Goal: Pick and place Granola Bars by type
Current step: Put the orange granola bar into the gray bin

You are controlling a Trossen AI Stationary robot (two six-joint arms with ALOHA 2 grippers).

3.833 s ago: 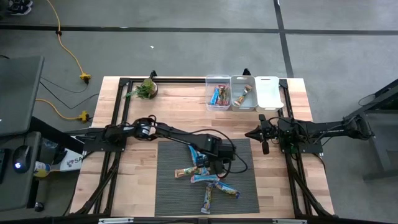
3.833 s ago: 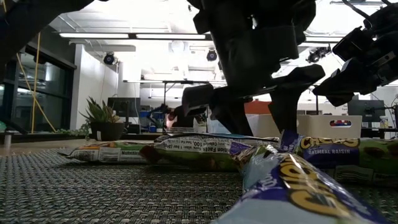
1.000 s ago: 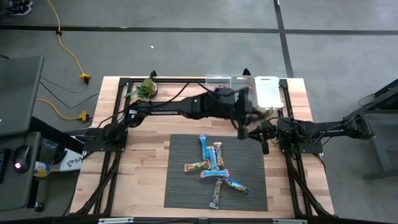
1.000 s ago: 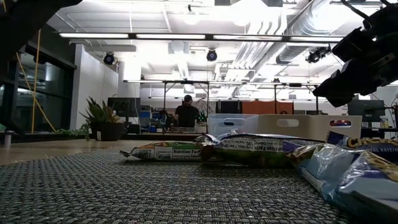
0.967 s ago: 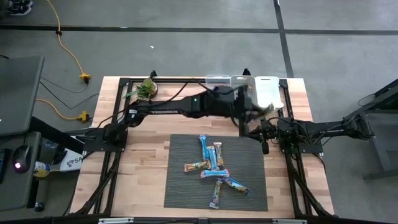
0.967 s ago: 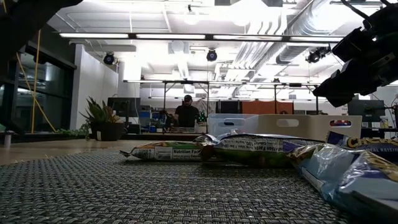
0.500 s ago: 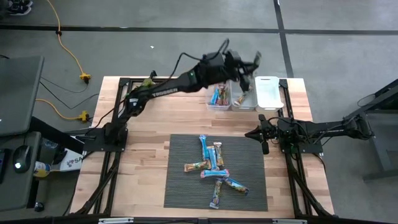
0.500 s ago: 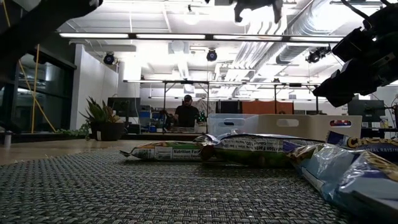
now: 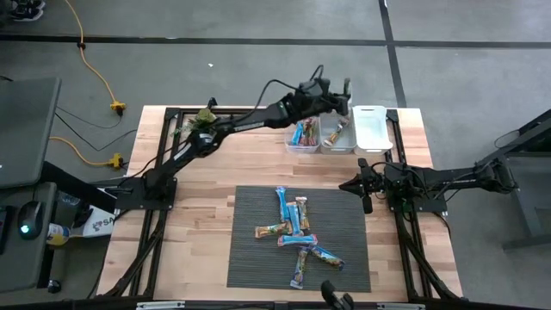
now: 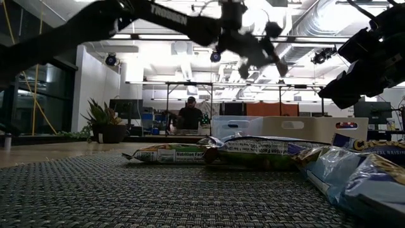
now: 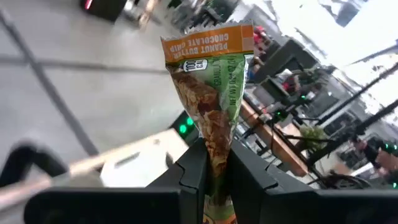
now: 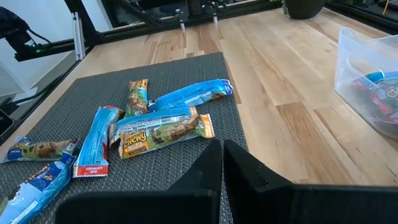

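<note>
Left wrist view had it plain: the left gripper (image 11: 213, 163) was clamped on a green-and-orange granola bar (image 11: 211, 93), raised above the clear bins (image 9: 320, 129). The right gripper (image 9: 348, 185) waited, fingers together, beside the grey mat (image 9: 250, 258), where the remaining bars (image 9: 293, 231) lay scattered.
</note>
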